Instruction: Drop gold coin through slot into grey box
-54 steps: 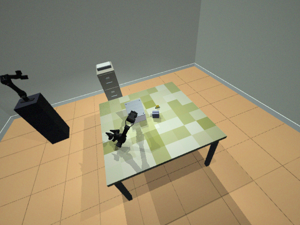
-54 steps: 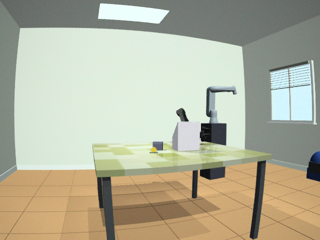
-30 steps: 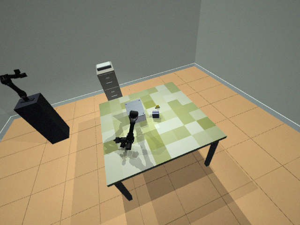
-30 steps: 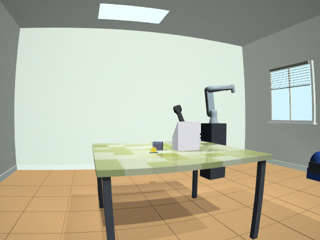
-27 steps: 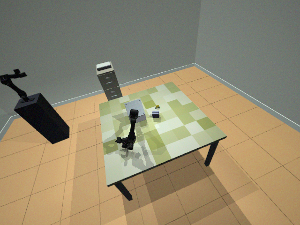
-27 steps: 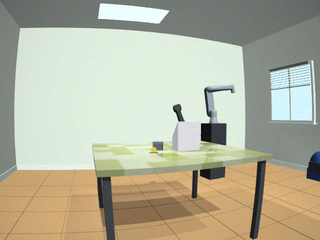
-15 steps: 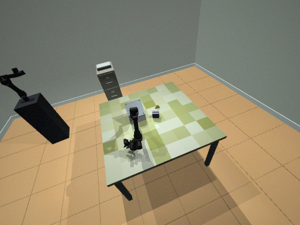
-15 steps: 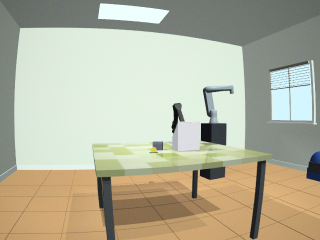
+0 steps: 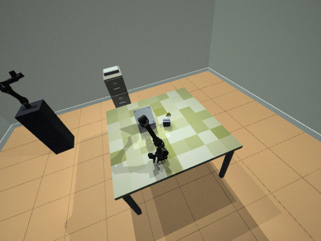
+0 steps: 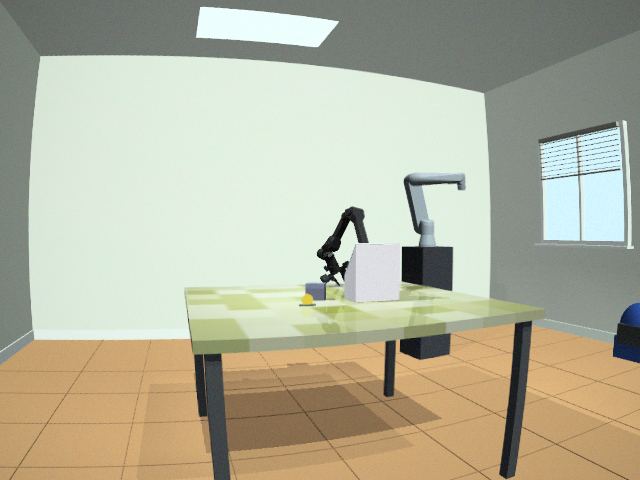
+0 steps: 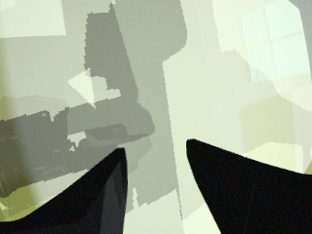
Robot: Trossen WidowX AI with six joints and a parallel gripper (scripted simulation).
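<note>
We find the gold coin (image 9: 168, 113) (image 10: 307, 299) upright on its edge in the dark-green holder (image 9: 168, 115) (image 10: 307, 304), which sits flat on the table (image 9: 207, 121) (image 10: 361, 320). The coin is outside the box and away from the gripper. Just beside the holder we note the grey box (image 9: 166, 122) (image 10: 315, 291), standing level, a dark slot line visible across its lid in the top view.

Next to the box, with a gap between, stands a larger pale block with a sloping face (image 9: 144, 114) (image 10: 376, 272). We observe in the top view that the black arm (image 9: 151, 133) (image 10: 356, 222) rises at this block and reaches away from the coin, over the opposite part of the table.

At its end, the gripper (image 9: 155, 161) (image 10: 331, 282) (image 11: 156, 151) is well apart from both coin and box. We record its fingers as parted by a moderate gap, neither fully spread nor closed, with nothing between them; the wrist view shows the patterned tabletop and shadows beyond the tips.

Off the table, we list a filing cabinet (image 9: 117, 89) by the wall and a dark pedestal (image 9: 46, 127) (image 10: 427, 266) bearing a second arm (image 9: 12, 90) (image 10: 419, 204). In the exterior view we also see a window with a blind (image 10: 581, 191) in the side wall.
</note>
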